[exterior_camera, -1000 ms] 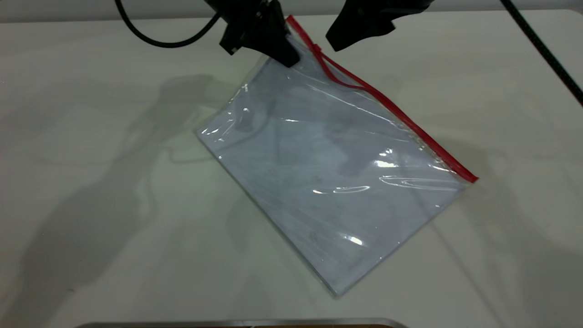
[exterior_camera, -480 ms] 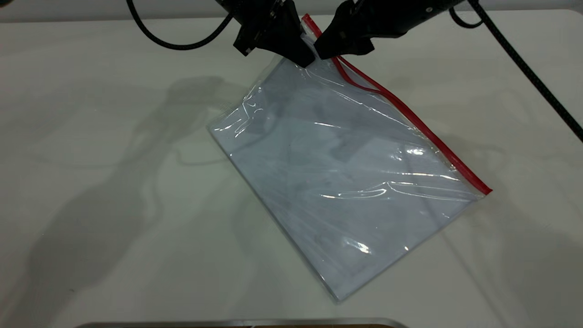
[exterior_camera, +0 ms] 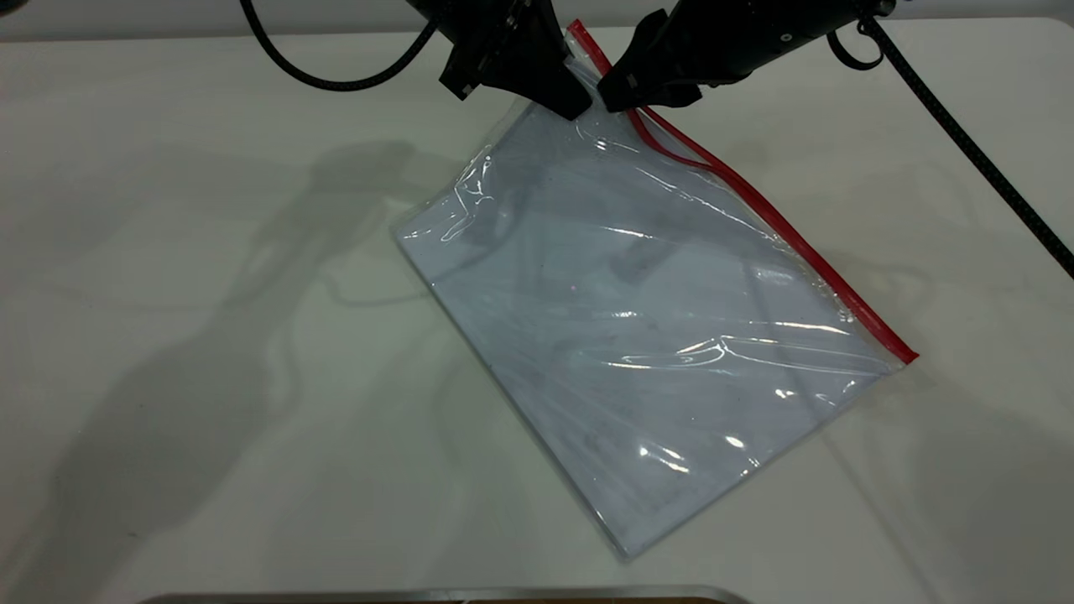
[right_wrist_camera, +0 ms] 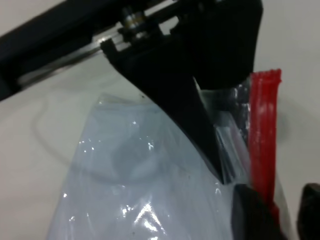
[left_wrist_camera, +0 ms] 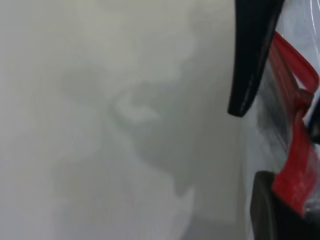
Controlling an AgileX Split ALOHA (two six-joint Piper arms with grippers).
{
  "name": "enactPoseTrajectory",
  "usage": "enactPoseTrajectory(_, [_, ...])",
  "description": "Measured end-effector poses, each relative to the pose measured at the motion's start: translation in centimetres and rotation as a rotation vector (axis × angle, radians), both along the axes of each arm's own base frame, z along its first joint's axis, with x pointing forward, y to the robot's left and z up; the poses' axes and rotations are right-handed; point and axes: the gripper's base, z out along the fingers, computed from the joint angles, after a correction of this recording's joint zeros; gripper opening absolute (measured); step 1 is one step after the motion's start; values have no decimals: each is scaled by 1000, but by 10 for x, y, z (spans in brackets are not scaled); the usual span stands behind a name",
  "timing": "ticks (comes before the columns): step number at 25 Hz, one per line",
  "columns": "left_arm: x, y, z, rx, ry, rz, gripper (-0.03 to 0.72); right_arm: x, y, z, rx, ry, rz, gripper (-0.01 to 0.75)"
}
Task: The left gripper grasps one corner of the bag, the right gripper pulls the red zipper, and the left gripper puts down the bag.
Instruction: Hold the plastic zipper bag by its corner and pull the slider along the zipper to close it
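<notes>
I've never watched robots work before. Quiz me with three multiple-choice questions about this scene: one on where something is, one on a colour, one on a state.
1. Where is the left hand?
A. At the bag's raised top corner
B. At the bag's lowest corner near the front edge
C. Resting on the bare table, away from the bag

2. What colour is the zipper along one long edge of the bag?
A. Blue
B. Red
C. Yellow

3. How does the bag lie?
A. Flat all over on the table
B. One corner lifted, the rest on the table
C. Hanging wholly in the air

Answers:
1. A: in the exterior view its black tips pinch the plastic at the top corner, right beside the right hand.
2. B: a red strip runs down the edge.
3. B: the gripped corner is up, while the far corners lie on the table.
</notes>
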Motion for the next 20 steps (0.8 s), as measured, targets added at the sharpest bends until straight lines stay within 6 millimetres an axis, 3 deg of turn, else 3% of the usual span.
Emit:
enactPoseTrajectory(2, [0, 0, 0, 2, 12, 11, 53, 0, 0, 0, -2, -1, 1, 148])
enactPoseTrajectory(6, [0, 0, 0, 12, 50, 49, 53, 0, 0, 0, -8, -2, -2, 61])
enactPoseTrajectory(20, [-2, -4, -1, 26, 122, 100, 53, -2, -7, -1, -16, 115, -27, 37])
